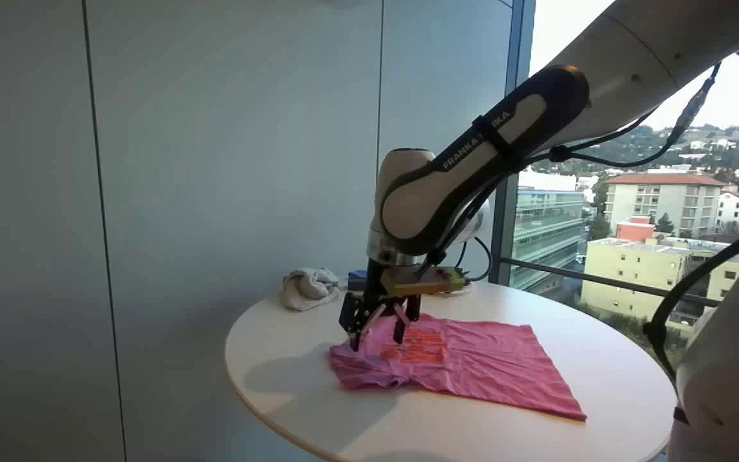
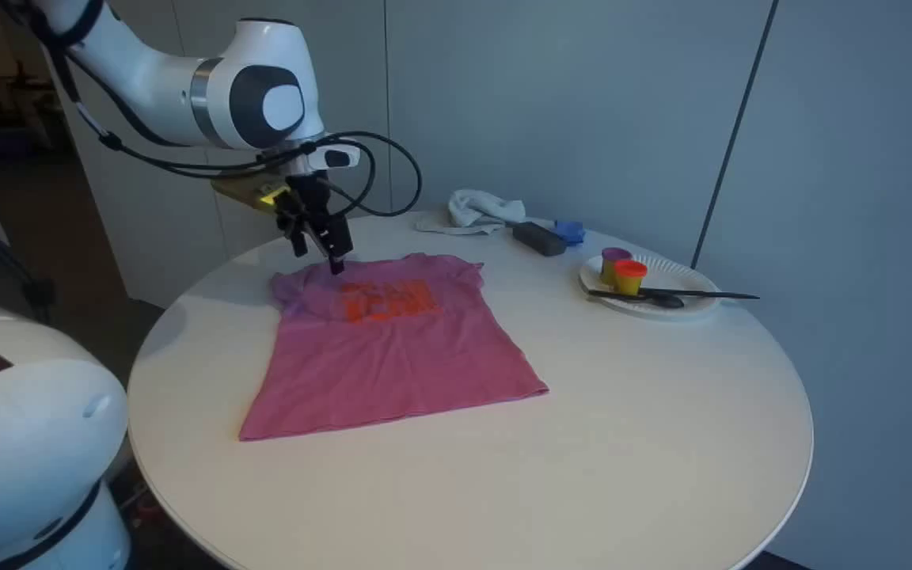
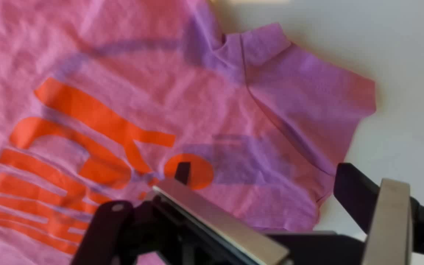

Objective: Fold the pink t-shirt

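Note:
The pink t-shirt [image 1: 498, 366] lies spread on the round table with orange lettering upward. In an exterior view its hem is toward the camera and its sleeve end toward the wall; there the whole shirt [image 2: 393, 364] looks mostly flat. My gripper [image 1: 377, 340] is open and empty over the sleeve and collar end; it also shows in an exterior view [image 2: 318, 257]. In the wrist view the open fingers [image 3: 263, 176] straddle the shirt's edge [image 3: 289, 206]. One finger is over the orange print, the other over bare table. The gripper's bracket hides part of the shirt.
A whitish cloth [image 2: 480, 210] lies crumpled near the wall, beside a black object [image 2: 539, 238] and a blue item [image 2: 569, 231]. A paper plate [image 2: 689, 279] holds two small tubs [image 2: 629, 277] and dark cutlery [image 2: 662, 300]. The table edge [image 1: 267, 417] is round.

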Action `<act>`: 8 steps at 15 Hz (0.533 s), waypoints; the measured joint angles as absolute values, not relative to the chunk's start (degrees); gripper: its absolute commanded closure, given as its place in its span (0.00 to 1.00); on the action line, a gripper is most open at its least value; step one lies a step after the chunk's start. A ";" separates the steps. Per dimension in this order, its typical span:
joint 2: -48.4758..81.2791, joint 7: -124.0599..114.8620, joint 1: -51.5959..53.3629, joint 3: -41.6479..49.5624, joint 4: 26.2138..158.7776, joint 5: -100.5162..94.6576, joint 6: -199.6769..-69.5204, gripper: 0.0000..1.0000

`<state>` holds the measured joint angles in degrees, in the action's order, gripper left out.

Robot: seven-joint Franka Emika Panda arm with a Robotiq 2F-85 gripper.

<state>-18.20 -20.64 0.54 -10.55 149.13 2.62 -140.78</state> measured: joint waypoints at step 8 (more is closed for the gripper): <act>-18.12 -20.41 0.58 -10.53 148.85 2.32 -140.61 0.00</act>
<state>-18.12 -20.41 0.58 -10.53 148.85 2.32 -140.61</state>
